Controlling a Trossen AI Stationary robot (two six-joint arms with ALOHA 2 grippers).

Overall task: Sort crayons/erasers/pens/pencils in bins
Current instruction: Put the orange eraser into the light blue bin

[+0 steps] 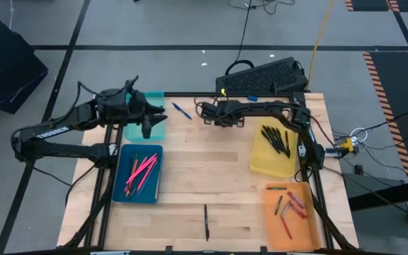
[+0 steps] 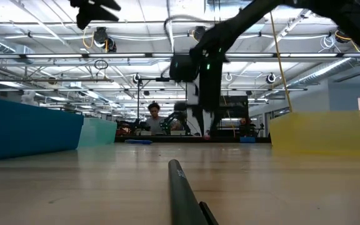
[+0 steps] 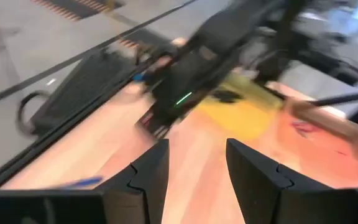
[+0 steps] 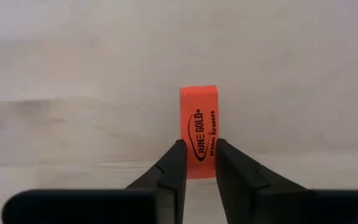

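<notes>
The right tool is clenched on an orange eraser, a small rectangular block with dark printed letters along its long face. The two dark fingers press its lower part from both sides, and the upper half stands free above the pale wooden tabletop. In the high view this tool is near the far edge of the tabletop, beside a blue pen; the eraser itself cannot be made out there.

The left tool is released, with a clear gap between its fingers, and it holds nothing. In the high view it is over the teal bin at the far left.

The dark blue bin holds long thin pink sticks with some orange ones. The yellow bin holds several black pens. The orange bin holds short red crayons and a few other sticks. One black pen lies alone on the tabletop at the near side, well apart from all bins. A large black case with a handle sits on the floor just beyond the far edge.
</notes>
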